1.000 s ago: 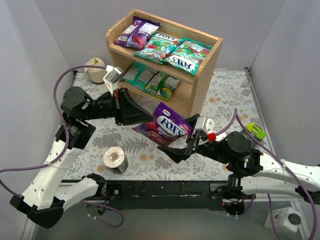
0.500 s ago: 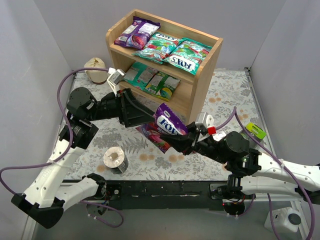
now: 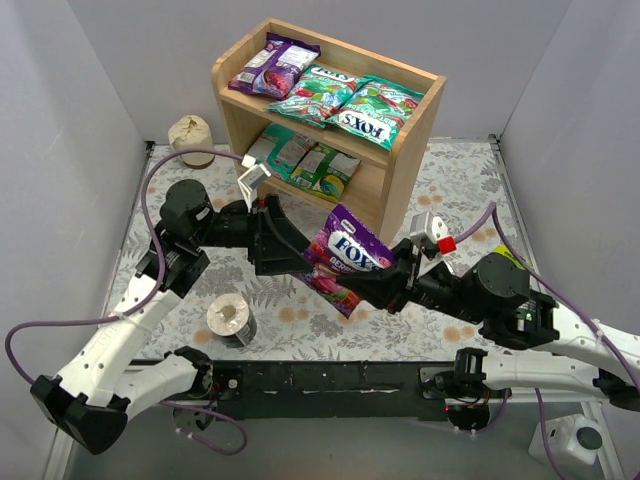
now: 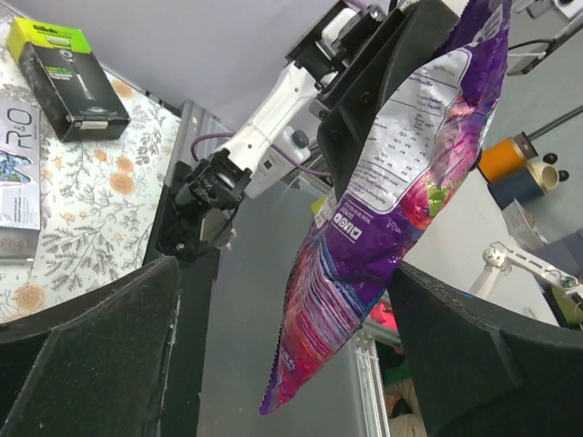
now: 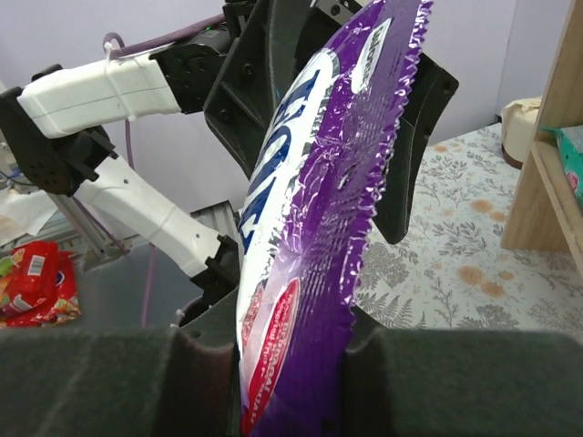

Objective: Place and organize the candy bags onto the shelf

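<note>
A purple FOX'S candy bag (image 3: 350, 252) hangs above the table in front of the shelf (image 3: 402, 170), and my right gripper (image 3: 386, 288) is shut on its lower end. In the right wrist view the bag (image 5: 310, 246) stands edge-on, pinched in the right gripper (image 5: 291, 382). My left gripper (image 3: 295, 250) is open around the bag's other end without touching it. The left wrist view shows the bag (image 4: 401, 182) hanging free inside the left gripper (image 4: 282, 355). The top tier holds a purple bag (image 3: 275, 62) and green bags (image 3: 375, 105). More green bags (image 3: 305, 160) lie on the lower tier.
A grey tape roll (image 3: 230, 320) stands near the front left. A beige round object (image 3: 188, 130) sits at the back left by the shelf. A green-and-black box (image 4: 68, 77) and a slim white box (image 4: 18, 173) lie on the right of the table.
The left gripper opened and let go of the purple bag. The right gripper shut on the bag. Both arms shifted right.
</note>
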{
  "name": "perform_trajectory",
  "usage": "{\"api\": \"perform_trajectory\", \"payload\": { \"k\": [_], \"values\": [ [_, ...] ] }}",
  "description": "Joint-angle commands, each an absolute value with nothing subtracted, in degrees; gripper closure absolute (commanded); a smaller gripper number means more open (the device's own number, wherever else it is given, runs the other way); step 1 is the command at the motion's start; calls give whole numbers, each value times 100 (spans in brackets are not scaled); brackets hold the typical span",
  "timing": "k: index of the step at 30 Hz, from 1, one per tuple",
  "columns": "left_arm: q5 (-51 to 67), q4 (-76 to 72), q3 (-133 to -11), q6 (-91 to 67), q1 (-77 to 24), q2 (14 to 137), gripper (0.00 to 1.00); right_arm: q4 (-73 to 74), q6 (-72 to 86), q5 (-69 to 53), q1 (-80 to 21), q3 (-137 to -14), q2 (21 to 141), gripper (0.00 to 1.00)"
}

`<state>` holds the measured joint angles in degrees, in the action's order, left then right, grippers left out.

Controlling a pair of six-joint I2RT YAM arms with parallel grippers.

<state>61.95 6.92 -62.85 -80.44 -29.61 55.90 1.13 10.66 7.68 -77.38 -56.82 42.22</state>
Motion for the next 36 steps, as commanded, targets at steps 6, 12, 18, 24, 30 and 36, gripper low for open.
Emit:
{"api": "perform_trajectory", "payload": {
  "k": [6, 12, 18, 24, 30, 36],
  "values": [
    [6363, 598, -6267, -7734, -3261, 5590, 23, 360, 1547, 606, -7770, -6328, 4763, 99],
    [6347, 492, -6082, -7726, -3296, 5449, 92, 369, 1740, 1001, -7770, -6302, 4817, 94],
    [5144, 1466, -6398, -7296, -3296, 5563, 100, 623, 1942, 1757, -7778, -6039, 4440, 43],
    [3069, 2496, -7031, -7207, -3305, 6064, 100, 1695, 2443, 3145, -7778, -6029, 4052, 30],
    [2172, 2470, -7374, -7374, -3296, 6652, 100, 2144, 2487, 3761, -7770, -6319, 3990, 28],
    [2223, 1988, -7540, -7348, -3278, 7293, 100, 2013, 2119, 3156, -7778, -6381, 4008, 28]
  ]
}}
